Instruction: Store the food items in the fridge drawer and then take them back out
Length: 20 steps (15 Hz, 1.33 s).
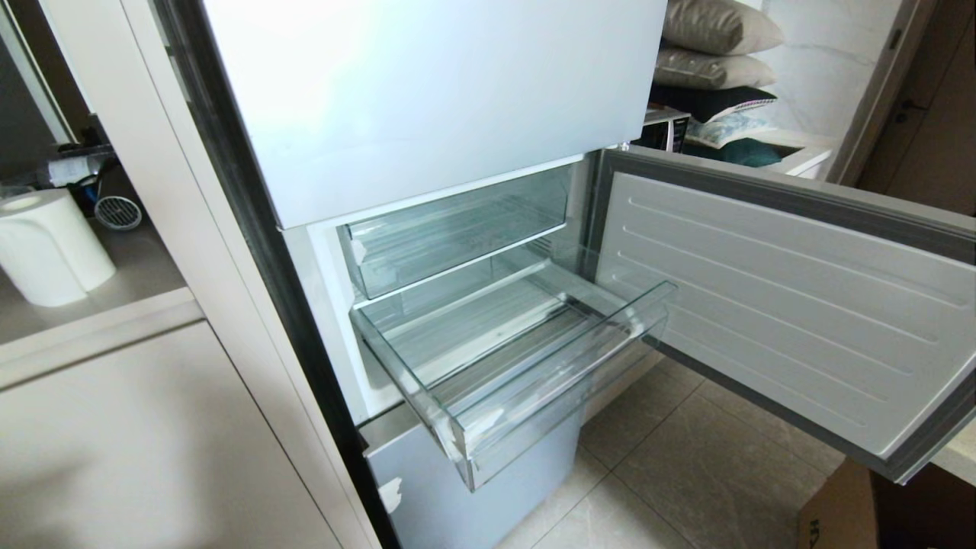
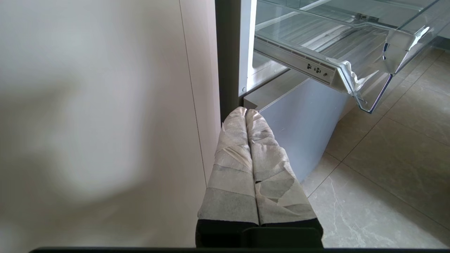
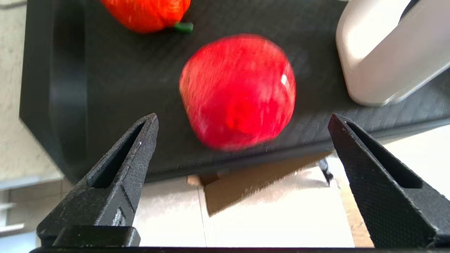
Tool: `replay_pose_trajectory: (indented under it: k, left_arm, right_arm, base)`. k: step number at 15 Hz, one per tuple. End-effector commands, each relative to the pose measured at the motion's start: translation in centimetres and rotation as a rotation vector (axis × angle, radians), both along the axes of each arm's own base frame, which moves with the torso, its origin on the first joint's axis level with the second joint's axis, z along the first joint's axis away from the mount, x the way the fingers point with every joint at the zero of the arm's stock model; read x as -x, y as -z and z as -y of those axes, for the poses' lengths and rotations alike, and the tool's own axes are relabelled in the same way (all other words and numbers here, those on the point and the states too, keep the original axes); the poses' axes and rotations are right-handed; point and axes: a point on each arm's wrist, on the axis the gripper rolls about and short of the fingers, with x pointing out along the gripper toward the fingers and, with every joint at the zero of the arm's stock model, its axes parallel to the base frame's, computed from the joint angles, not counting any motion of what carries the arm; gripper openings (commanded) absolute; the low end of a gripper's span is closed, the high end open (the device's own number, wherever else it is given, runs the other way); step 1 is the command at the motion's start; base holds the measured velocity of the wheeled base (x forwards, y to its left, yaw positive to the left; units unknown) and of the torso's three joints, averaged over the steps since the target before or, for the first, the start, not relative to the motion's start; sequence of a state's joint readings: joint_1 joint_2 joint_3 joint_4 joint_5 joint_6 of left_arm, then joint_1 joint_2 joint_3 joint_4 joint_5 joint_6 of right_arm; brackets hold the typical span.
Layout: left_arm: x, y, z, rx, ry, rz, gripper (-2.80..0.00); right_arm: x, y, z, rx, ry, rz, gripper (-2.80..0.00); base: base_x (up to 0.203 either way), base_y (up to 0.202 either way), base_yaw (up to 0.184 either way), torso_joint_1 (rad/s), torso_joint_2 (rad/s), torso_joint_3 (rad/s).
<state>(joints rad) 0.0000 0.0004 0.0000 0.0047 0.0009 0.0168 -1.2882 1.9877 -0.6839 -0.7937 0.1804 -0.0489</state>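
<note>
The fridge (image 1: 427, 91) stands with its middle door (image 1: 778, 305) swung open. The clear fridge drawer (image 1: 526, 358) is pulled out and holds nothing; the shallower drawer (image 1: 457, 229) sits above it. In the right wrist view a round glossy red fruit (image 3: 238, 90) rests on a black tray (image 3: 116, 77), with an orange food item (image 3: 147, 14) beyond it. My right gripper (image 3: 242, 121) is open, its black fingers (image 3: 123, 168) wide apart just short of the red fruit, touching nothing. My left gripper (image 2: 245, 111) is shut, parked low beside the fridge's black edge. Neither arm shows in the head view.
A white rounded part (image 3: 383, 49) stands on the tray beside the red fruit. A paper roll (image 1: 49, 244) sits on the counter left of the fridge. A cardboard box (image 1: 877, 511) is on the tiled floor (image 1: 686, 473) under the open door. Cushions (image 1: 717, 46) are piled behind.
</note>
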Motion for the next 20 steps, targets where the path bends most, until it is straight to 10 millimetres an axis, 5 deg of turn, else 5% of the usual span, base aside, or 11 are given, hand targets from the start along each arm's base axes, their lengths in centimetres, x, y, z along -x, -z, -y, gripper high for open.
replay_pose_trajectory:
  k: [1, 20]
  left_arm:
    - [0.0, 0.0, 0.0, 0.000, -0.001, 0.001, -2.80]
    - [0.0, 0.0, 0.0, 0.000, 0.001, 0.001, -2.80]
  right_arm:
    - [-0.2, 0.7, 0.9, -0.005, -0.003, 0.000, 0.00]
    - [-1.5, 2.9, 4.5, -0.024, -0.092, 0.044, 0.00]
  base:
    - [0.000, 0.000, 0.000, 0.000, 0.00, 0.000]
    - [0.000, 0.000, 0.000, 0.000, 0.00, 0.000]
